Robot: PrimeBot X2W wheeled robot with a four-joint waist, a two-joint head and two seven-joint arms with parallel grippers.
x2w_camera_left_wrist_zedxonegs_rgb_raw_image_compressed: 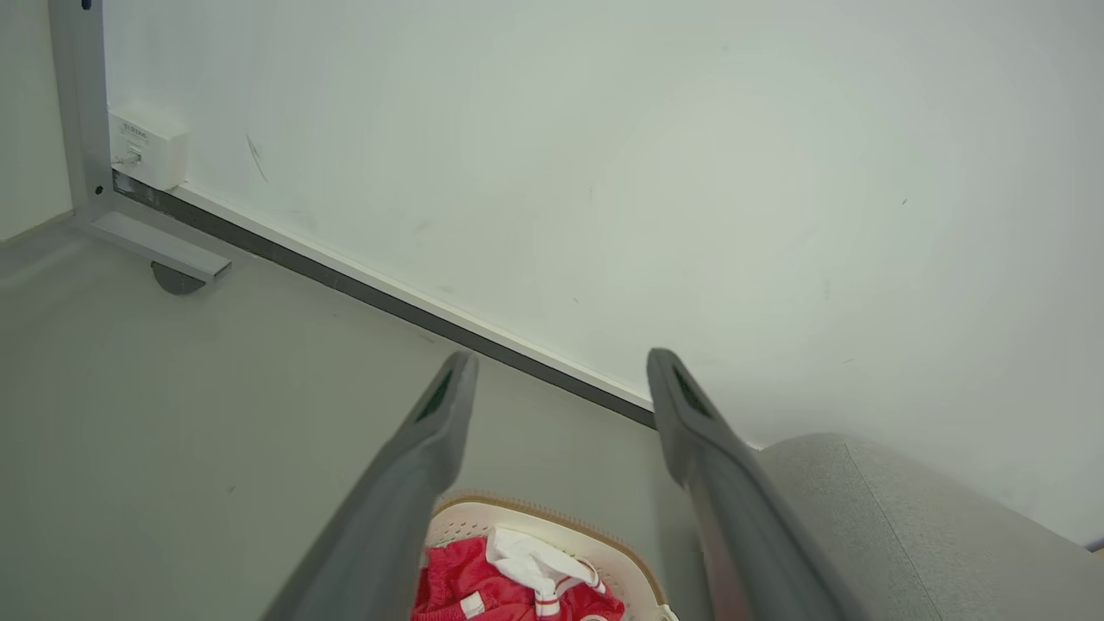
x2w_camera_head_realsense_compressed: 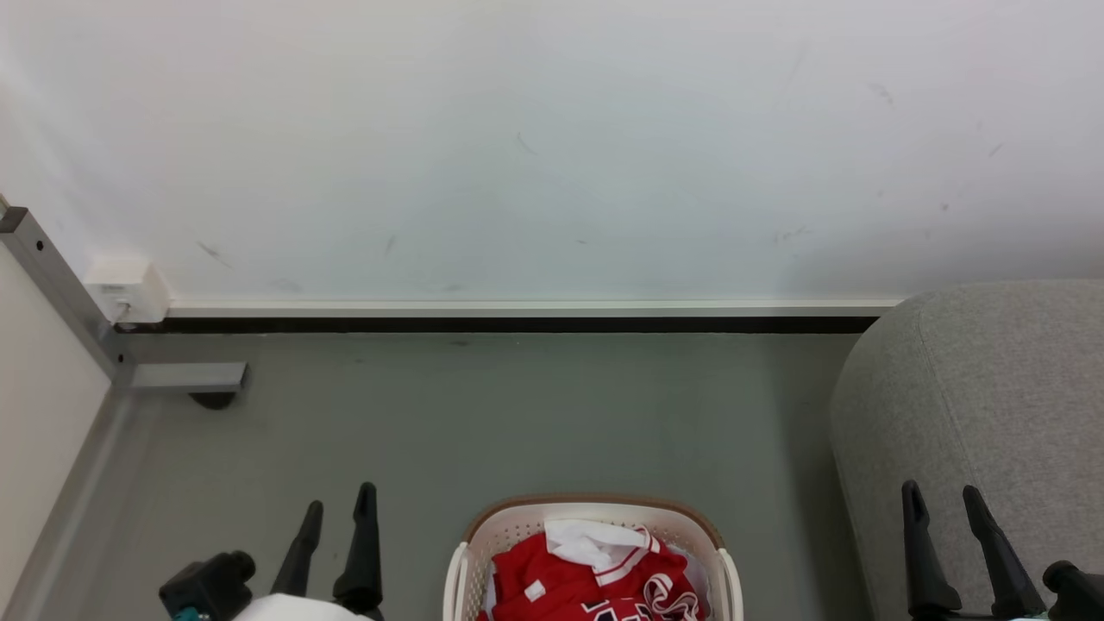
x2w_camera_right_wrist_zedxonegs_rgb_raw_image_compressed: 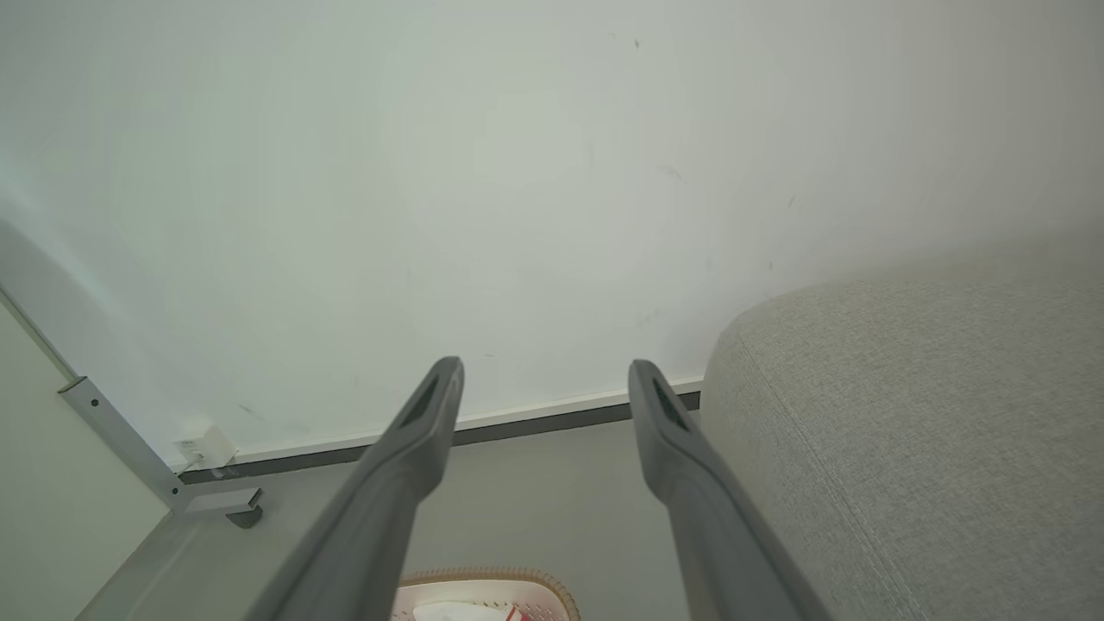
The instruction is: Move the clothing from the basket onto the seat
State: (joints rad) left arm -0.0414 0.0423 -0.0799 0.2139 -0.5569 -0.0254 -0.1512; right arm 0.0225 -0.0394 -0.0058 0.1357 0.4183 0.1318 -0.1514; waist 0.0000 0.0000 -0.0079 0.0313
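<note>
The clothing [x2w_camera_head_realsense_compressed: 595, 578] lies bunched inside the basket [x2w_camera_head_realsense_compressed: 595, 500], white part toward the basket's far rim, and we make out no clear long axis in the heap. The basket sits between our grippers. The left gripper [x2w_camera_head_realsense_compressed: 341, 498] is to the basket's left and looks the nearer, while the right gripper [x2w_camera_head_realsense_compressed: 942, 490] is farther to the basket's right, over the seat [x2w_camera_head_realsense_compressed: 992, 388]. Both have fingers spread and hold nothing, so we judge the reach goes inward and down.
</note>
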